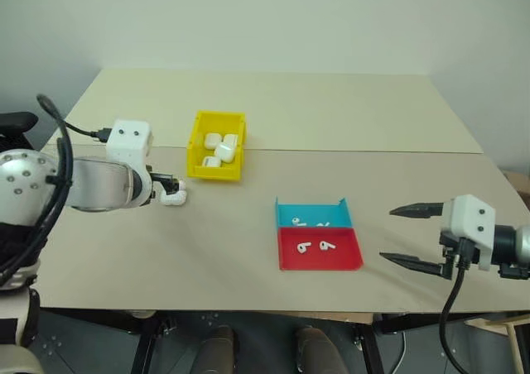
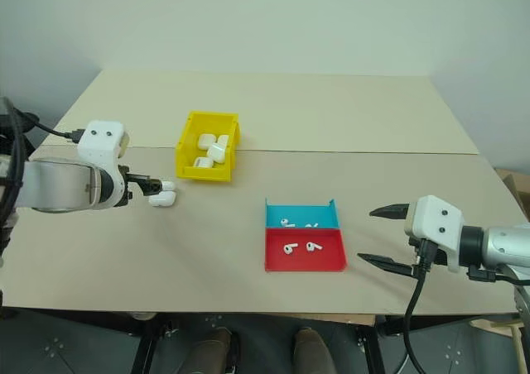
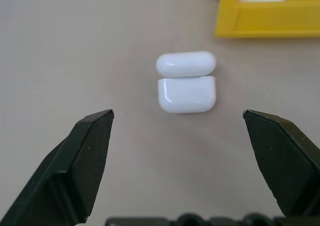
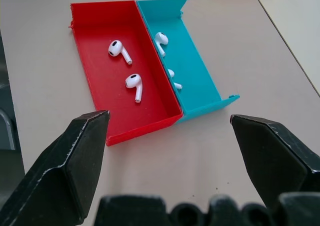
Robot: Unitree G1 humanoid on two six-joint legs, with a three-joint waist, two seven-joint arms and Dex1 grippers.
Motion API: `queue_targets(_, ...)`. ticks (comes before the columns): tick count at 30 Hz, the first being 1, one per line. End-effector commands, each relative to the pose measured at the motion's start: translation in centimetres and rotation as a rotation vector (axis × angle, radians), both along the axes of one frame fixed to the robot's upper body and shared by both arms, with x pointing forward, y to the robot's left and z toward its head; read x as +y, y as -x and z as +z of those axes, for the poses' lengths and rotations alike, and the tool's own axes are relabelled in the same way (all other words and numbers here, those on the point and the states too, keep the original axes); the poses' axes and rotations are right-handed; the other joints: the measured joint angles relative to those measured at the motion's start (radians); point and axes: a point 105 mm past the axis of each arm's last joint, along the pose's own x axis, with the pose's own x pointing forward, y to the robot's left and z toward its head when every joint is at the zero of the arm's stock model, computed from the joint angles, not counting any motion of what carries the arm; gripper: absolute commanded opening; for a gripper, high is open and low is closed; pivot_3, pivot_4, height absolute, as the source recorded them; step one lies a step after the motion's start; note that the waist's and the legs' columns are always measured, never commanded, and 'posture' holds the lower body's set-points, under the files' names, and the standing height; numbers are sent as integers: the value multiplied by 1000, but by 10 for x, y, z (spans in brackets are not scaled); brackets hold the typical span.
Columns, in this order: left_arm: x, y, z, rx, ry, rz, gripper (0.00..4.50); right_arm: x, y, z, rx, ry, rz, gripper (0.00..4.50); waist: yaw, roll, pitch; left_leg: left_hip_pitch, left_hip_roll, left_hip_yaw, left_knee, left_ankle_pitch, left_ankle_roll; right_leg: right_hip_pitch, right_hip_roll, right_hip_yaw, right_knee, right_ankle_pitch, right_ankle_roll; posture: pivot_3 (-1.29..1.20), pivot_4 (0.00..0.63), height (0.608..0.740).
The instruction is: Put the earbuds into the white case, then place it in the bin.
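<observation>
Left of the head view: the left claw (image 1: 170, 189) stands wide and empty, its tips pointed at the white case (image 1: 174, 197), which lies on the bench (image 1: 348, 109) just in front of them. In the left wrist view the case (image 3: 186, 82) sits between and beyond the two fingers (image 3: 90, 156), untouched, its lid flipped up. Upper centre-left: the yellow bin (image 1: 195, 146) already contains several similar white cases. Centre: a shallow blue tray (image 1: 286, 214) abuts a shallow red tray (image 1: 348, 258); two earbuds (image 4: 127, 68) lie in the red tray, and two more small white pieces, probably earbuds, lie in the blue one. Right: the right claw (image 1: 410, 237) hangs wide and empty just beside the trays, facing them. Judged progress: none of the present cycle is complete. No earbud has been lifted, the case on the bench appears unfilled, though its interior cannot be seen, and it remains outside the bin. Remaining: pick the earbuds, seat them, carry the case to the bin.
</observation>
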Motion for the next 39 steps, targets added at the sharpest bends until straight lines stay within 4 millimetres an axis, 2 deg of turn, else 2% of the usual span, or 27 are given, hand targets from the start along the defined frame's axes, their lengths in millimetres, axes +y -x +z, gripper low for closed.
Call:
queue_targets(1, -9, -9, 3, 29, 8, -28, 4500, 4, 0, 2, -15, 4, -1, 4479, 3, 0, 0, 0, 0, 0, 0, 0, 0, 0, 0, 0, 0, 0, 0, 0, 150, 740)
queue_targets(4, -15, -16, 2, 51, 44, -14, 4500, 2, 1, 2, -11, 4, -16, 4479, 3, 0, 0, -1, 0, 0, 0, 0, 0, 0, 0, 0, -1, 0, 0, 0, 150, 740)
queue_targets(8, -9, -17, -5, 76, 26, 36, 4500, 2, 4, 3, -12, 2, -23, 4479, -2, 0, 0, -2, 0, -1, -1, 0, 0, -2, 0, 0, -1, 0, 0, 0, 150, 740)
queue_targets(14, -10, -20, -14, 102, 51, 68, 4500, 6, 2, 1, -8, -11, -43, 4479, 2, 0, 0, -3, 0, -1, -1, 1, -2, -2, -1, 0, -1, 0, 0, 0, 150, 740)
queue_targets(18, -13, -27, -18, 102, 62, 74, 4500, 10, 3, 0, -3, -14, -31, 4479, 2, 0, 0, -2, -1, -1, -1, 1, -2, -2, -1, 0, -1, 0, 0, 0, 150, 740)
queue_targets(23, -7, -33, -23, 110, 56, 94, 4500, 13, 3, 2, -6, -20, -34, 4479, -1, 0, 0, -3, -1, -1, -1, 1, -2, -2, 0, -1, -1, 0, 0, 0, 150, 740)
queue_targets(26, -8, -38, -26, 129, 92, 91, 4500, 12, 3, 0, 3, -19, -39, 4479, 0, 0, 0, -4, -1, -1, -1, 1, -2, -3, 0, -1, -2, 0, 0, 0, 150, 740)
queue_targets(31, -3, -45, -25, 118, 43, 90, 4500, 13, 2, -1, 12, -20, -51, 4479, 1, -1, 0, -4, -1, -1, -1, 1, -2, -3, -1, -1, -2, 0, 0, 0, 150, 740)
queue_targets(33, -3, -45, -29, 155, 83, 72, 4500, 13, 3, -1, 11, -19, -52, 4479, 0, -1, 0, -5, -1, -1, -1, 1, -2, -3, -1, -1, -2, 0, 1, 0, 150, 740)
queue_targets(39, -7, -45, -40, 191, 50, 36, 4500, 9, 4, -4, 21, -6, -75, 4479, -2, -1, 0, -5, -1, -1, -2, 1, -2, -3, -1, -2, -3, 0, 1, 0, 150, 740)
